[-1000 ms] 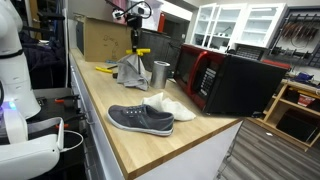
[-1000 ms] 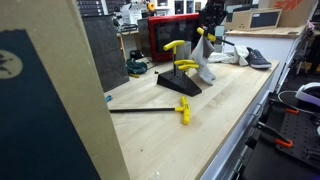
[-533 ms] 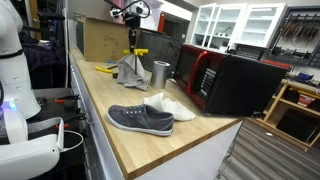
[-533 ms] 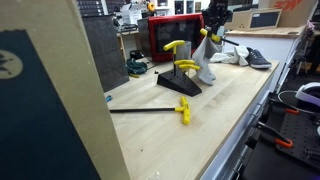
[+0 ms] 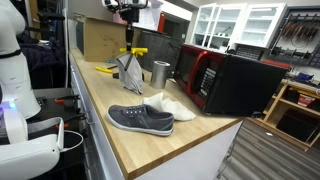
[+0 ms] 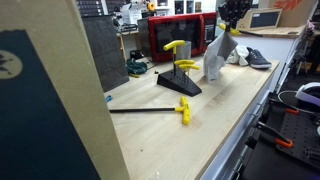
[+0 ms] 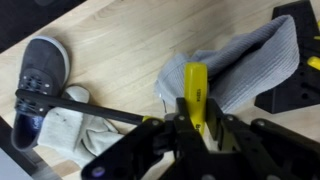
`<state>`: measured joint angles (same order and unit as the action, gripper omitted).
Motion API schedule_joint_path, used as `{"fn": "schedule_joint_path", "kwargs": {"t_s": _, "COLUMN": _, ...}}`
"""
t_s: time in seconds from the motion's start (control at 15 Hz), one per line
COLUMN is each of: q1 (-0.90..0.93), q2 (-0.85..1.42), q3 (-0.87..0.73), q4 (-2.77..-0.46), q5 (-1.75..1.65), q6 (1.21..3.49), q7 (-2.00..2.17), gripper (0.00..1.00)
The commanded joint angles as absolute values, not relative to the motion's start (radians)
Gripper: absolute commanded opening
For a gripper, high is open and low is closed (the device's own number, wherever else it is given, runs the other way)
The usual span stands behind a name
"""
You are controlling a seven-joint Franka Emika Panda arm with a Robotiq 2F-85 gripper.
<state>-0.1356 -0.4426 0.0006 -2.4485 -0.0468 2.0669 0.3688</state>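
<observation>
Your gripper [image 5: 128,47] is clamped on the yellow handle of a T-handle hex key, and a gray cloth [image 5: 130,68] hangs below it in soft, drooping folds. The weave looks thick and matte, like a towel. In both exterior views the cloth dangles over a pale wooden countertop [image 5: 105,100] with a fine, straight grain. Whether its lower edge touches the wood, you cannot tell.

In the wrist view the cloth [image 7: 250,65] spreads up and to the right of the black fingers [image 7: 165,128], and the key's yellow handle [image 7: 195,88] stands between them.

Near the cloth stands a black stand with yellow-handled hex keys [image 6: 180,76]. A smooth metal cup [image 5: 160,72] is just beside the cloth. A boxy microwave [image 5: 225,80] with a glossy red door frame and dark casing sits past the cup.

Closer to the counter's front edge lies a gray canvas shoe [image 5: 140,120] with a white rubber sole, touching a crumpled white fabric piece [image 5: 170,104]. A plain brown cardboard box [image 5: 100,38] stands behind your arm.

Orange lettering [image 6: 300,5] on a cardboard box in the background is too blurred to read.
</observation>
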Motion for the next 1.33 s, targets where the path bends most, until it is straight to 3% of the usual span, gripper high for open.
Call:
{"fn": "schedule_joint_path", "kwargs": {"t_s": 0.0, "q1": -0.177, "q2": -0.485, "q3": 0.011, "q4": -2.468, "q5": -0.102, "q6": 2.013, "q7": 0.426, "gripper": 0.06}}
{"fn": "schedule_joint_path", "kwargs": {"t_s": 1.13, "q1": -0.115, "q2": -0.066, "q3": 0.046, "q4": -2.49, "q5": -0.191, "q6": 2.388, "q7": 0.629, "gripper": 0.06}}
{"fn": "schedule_joint_path", "kwargs": {"t_s": 1.2, "q1": -0.102, "q2": -0.051, "q3": 0.044, "q4": -2.488, "q5": -0.197, "q6": 2.405, "q7": 0.638, "gripper": 0.49}}
{"fn": "schedule_joint_path", "kwargs": {"t_s": 1.27, "q1": -0.088, "q2": -0.046, "q3": 0.041, "q4": -2.488, "q5": -0.202, "q6": 2.415, "q7": 0.636, "gripper": 0.51}}
